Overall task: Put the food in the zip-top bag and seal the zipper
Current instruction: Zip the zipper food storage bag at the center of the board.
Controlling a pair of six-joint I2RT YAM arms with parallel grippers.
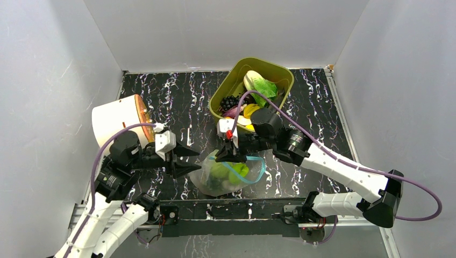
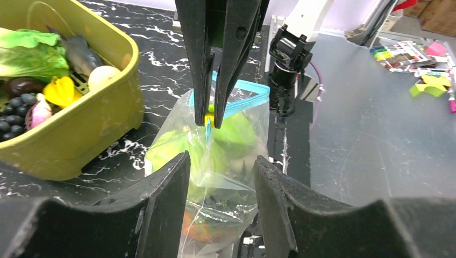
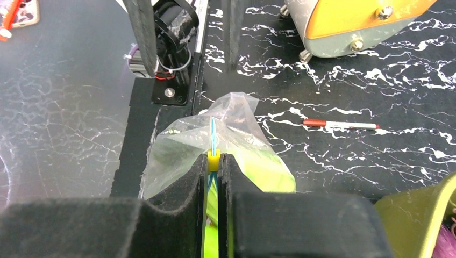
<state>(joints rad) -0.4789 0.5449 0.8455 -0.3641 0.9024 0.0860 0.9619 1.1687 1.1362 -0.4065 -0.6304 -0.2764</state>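
We see right gripper (image 3: 213, 159) jaws clenched on zipper (image 2: 253, 102), to hold zip-top bag (image 2: 231, 174) rim up (food (image 2: 236, 134) inside); left gripper (image 2: 220, 160) jaws apart, flanking bag.

Robot lab cell: white panel walls (image 1: 48, 64), black marbled tabletop (image 1: 177, 97).

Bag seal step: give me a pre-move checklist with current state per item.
1. Right gripper shut on the thin light-blue plastic zipper strip: ok.
2. Left gripper open, holding nothing: ok.
3. Green toy food inside the clear crinkly plastic zip-top bag: ok.
4. Zipper closed along its whole length: not ok, the strip gapes in a loop beyond the right gripper.
5. Olive-green plastic tub apart from the bag: ok.
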